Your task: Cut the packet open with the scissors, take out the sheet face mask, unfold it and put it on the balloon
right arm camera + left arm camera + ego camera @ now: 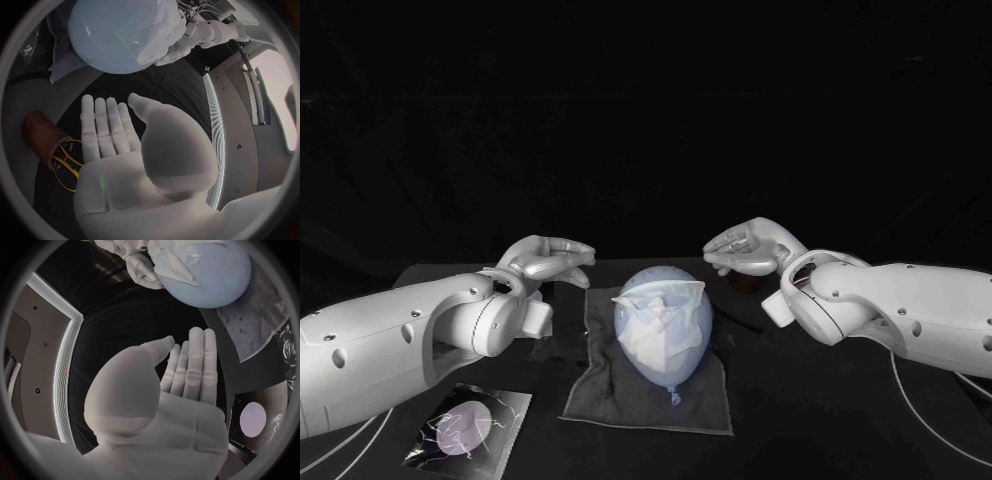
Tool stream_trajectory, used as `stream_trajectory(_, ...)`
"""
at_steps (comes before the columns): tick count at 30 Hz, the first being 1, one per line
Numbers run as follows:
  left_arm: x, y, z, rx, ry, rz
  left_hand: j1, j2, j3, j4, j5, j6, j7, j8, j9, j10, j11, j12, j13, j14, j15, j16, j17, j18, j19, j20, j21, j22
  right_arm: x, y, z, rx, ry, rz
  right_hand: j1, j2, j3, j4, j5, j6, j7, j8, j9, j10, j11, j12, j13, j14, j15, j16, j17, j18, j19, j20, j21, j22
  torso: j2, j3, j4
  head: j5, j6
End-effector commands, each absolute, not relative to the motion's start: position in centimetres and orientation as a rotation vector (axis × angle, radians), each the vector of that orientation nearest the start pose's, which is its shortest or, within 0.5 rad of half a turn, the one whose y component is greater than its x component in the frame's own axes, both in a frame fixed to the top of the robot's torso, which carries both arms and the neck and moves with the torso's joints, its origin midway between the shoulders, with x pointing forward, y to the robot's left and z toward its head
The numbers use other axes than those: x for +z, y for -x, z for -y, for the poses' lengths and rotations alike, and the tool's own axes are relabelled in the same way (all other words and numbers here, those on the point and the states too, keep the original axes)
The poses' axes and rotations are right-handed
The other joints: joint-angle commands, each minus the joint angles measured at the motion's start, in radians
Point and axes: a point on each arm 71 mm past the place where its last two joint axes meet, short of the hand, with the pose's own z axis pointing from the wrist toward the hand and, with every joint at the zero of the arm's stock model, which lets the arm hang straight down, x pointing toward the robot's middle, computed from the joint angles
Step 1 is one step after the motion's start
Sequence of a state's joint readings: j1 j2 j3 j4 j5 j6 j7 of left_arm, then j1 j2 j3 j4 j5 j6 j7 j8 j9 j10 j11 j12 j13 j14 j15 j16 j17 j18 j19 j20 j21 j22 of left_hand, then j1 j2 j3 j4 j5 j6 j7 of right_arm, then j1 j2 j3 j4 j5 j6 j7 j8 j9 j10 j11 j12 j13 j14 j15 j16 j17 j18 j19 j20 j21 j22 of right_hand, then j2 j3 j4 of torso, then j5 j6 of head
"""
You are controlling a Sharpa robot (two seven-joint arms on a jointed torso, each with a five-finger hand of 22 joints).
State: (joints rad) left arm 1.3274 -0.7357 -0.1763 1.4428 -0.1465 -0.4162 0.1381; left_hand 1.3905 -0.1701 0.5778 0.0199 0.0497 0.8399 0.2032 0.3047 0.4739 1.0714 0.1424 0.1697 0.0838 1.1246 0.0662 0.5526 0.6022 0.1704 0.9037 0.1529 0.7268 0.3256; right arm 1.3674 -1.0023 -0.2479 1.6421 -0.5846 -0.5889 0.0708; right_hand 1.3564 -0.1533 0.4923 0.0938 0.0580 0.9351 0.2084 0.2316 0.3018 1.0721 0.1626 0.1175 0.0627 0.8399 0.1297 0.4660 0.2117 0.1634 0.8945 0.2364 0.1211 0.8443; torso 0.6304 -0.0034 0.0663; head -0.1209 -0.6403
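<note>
A pale blue balloon (661,325) (212,280) (109,35) lies on a dark grey towel (639,400). A white sheet mask (658,312) (181,260) (164,37) is draped over its upper part. My left hand (548,262) (187,370) hovers just left of the balloon, fingers straight, holding nothing. To the balloon's right hovers my right hand (750,248) (109,130), also flat and empty. The cut packet (466,425) (255,420) lies at the front left. Yellow-handled scissors (65,167) sit in a brown holder (42,136) under my right hand.
The towel (259,325) spreads from the balloon toward the table's front edge. The brown holder (740,284) stands close behind the balloon's right side, beside my right wrist. Black table (848,430) lies bare at the front right.
</note>
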Motion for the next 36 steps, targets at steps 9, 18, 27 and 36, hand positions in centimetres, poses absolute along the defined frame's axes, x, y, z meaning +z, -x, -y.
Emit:
stream_trajectory(9, -18.2, -49.7, -18.3, -1.397, 0.816, -1.577, -0.041, -0.079, -0.074, 0.103, 0.0, 0.003, 0.018, -0.043, -0.082, -0.005, 0.032, -0.068, -0.02, -0.347, 0.086, -0.205, -0.133, -0.084, -0.387, 0.138, -0.392, -0.208, -16.1, -45.8, 24.7, 0.999, -0.397, -1.561, -0.021, -0.039, -0.107, 0.032, -0.001, -0.028, 0.035, -0.063, -0.019, -0.039, 0.033, -0.052, 0.001, 0.005, 0.042, -0.175, -0.073, 0.01, -0.13, 0.039, -0.061, -0.244, 0.002, -0.001, -0.0008, 0.002, -0.012)
stream_trajectory(18, -18.4, -49.8, -16.8, -1.377, 0.672, -1.572, 0.144, -0.008, -0.611, 0.268, 0.005, -0.133, 0.042, -0.121, -0.166, -0.239, 0.074, -0.111, -0.023, -0.612, 0.15, -0.439, -0.352, -0.111, -0.605, 0.143, -0.593, -0.285, -16.2, -45.5, 23.0, 1.011, -0.321, -1.592, 0.026, 0.036, -0.565, 0.176, 0.003, -0.233, 0.09, -0.167, -0.097, -0.316, 0.088, -0.061, -0.005, -0.241, 0.106, -0.374, -0.151, -0.038, -0.328, 0.052, -0.06, -0.459, 0.003, 0.0, -0.0025, 0.009, -0.021)
stream_trajectory(27, -18.8, -50.2, -14.5, -1.34, 0.575, -1.647, 0.154, -0.084, -0.746, 0.281, 0.005, -0.263, 0.033, -0.171, -0.223, -0.431, 0.061, -0.12, -0.032, -0.706, 0.141, -0.49, -0.411, -0.113, -0.638, 0.144, -0.623, -0.288, -17.0, -45.9, 21.9, 0.998, -0.35, -1.646, 0.006, -0.032, -0.677, 0.206, -0.005, -0.351, 0.09, -0.181, -0.141, -0.409, 0.096, -0.066, -0.01, -0.297, 0.112, -0.405, -0.158, -0.05, -0.468, 0.055, -0.073, -0.564, 0.004, 0.0005, -0.0023, 0.014, -0.023)
stream_trajectory(36, -19.3, -50.2, -13.1, -1.337, 0.528, -1.756, 0.158, -0.086, -0.73, 0.281, 0.006, -0.263, 0.045, -0.172, -0.226, -0.432, 0.073, -0.116, -0.03, -0.7, 0.145, -0.492, -0.414, -0.113, -0.641, 0.144, -0.628, -0.288, -17.6, -45.8, 21.4, 1.005, -0.387, -1.72, -0.012, -0.059, -0.698, 0.207, -0.001, -0.38, 0.091, -0.182, -0.153, -0.436, 0.098, -0.067, -0.011, -0.32, 0.116, -0.415, -0.16, -0.053, -0.497, 0.055, -0.074, -0.586, 0.002, -0.0002, -0.0007, 0.013, -0.029)
